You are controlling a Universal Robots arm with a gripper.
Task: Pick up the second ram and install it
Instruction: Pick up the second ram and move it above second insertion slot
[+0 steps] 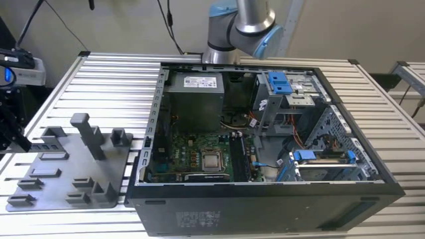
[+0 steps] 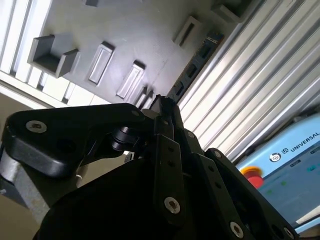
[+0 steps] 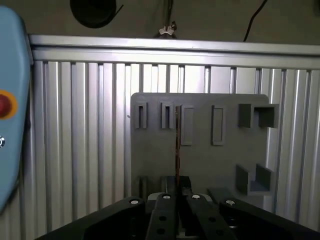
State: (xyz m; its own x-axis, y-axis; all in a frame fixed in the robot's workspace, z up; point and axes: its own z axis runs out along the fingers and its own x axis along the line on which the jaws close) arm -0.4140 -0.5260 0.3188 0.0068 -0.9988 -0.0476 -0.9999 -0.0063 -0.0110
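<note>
Fingers (image 3: pixel 167 202) are drawn narrow and, as I judge it, pinch the near end of the second ram (image 3: pixel 177 145), a long, thin, dark circuit-board stick seen edge-on. Its long axis runs straight away from the fingers across the flat grey plastic fixture tray (image 3: pixel 210 165), toward the tray's slotted far edge. Whether it rests on the tray I cannot tell.

Open black metal computer case (image 1: pixel 265 214) lies on ribbed aluminium table (image 1: pixel 106 79). Grey plastic fixture tray (image 1: pixel 63 174) sits beside it, on the exterior view's left. Gripper (image 2: pixel 164 104) clamps thin flat second ram (image 2: pixel 191 71) over that tray.
</note>
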